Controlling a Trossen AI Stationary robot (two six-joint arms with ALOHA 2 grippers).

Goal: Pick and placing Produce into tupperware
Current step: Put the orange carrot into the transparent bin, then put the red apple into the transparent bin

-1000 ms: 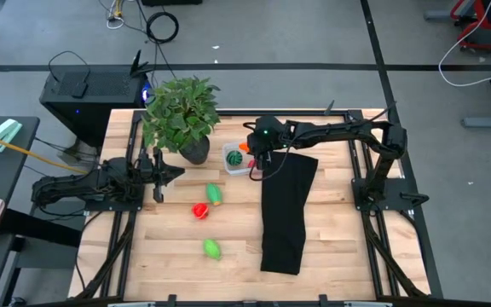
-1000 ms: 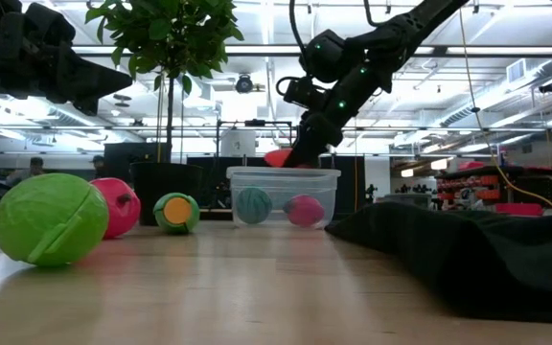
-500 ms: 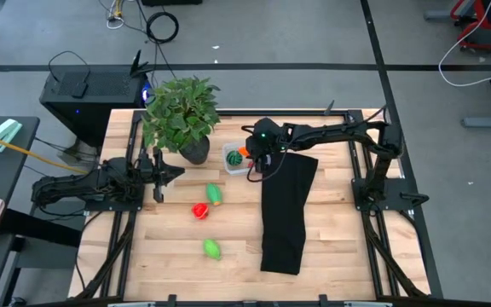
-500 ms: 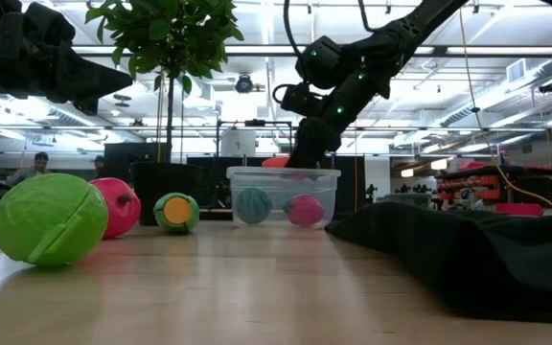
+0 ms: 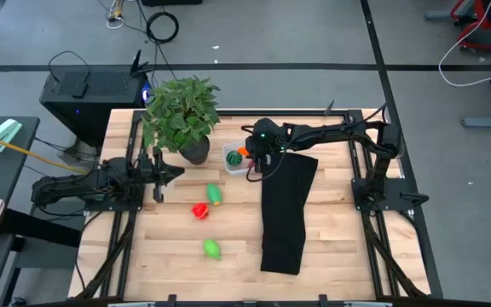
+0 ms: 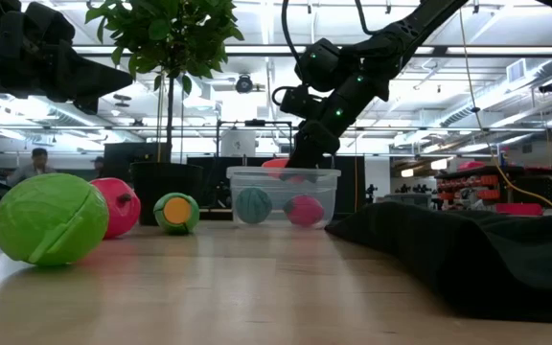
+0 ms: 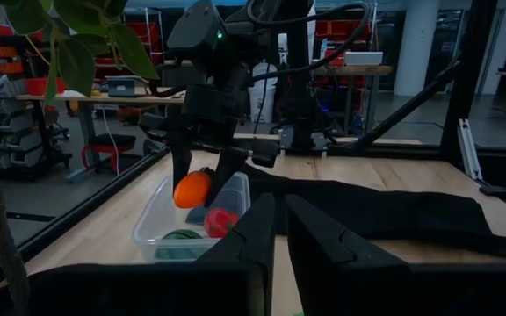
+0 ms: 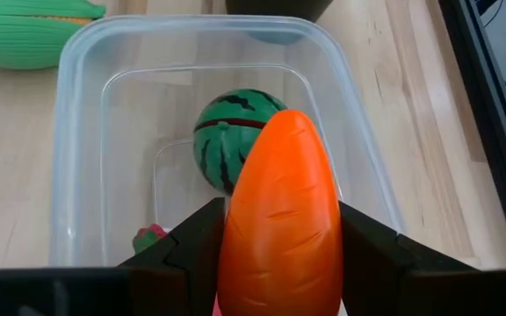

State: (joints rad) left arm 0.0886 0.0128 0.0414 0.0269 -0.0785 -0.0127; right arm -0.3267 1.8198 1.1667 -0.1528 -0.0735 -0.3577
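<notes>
My right gripper hangs over the clear tupperware beside the plant pot, shut on an orange carrot. Inside the tub lie a dark green striped round fruit and a red piece. On the bare wood lie a light green piece, a red one and another light green one. My left gripper waits shut at the table's left side, pointing level. My right gripper pinches the carrot's two sides between its two fingers, well back from the tip. The fingers slant down from the table's right side and lie along the carrot. The carrot is lifted clear, tip pointing forward and down over the tub's opening.
A leafy potted plant stands just left of the tub. A black cloth lies spread from under the right arm toward the near edge. Bare wood shows between the loose pieces and the near edge.
</notes>
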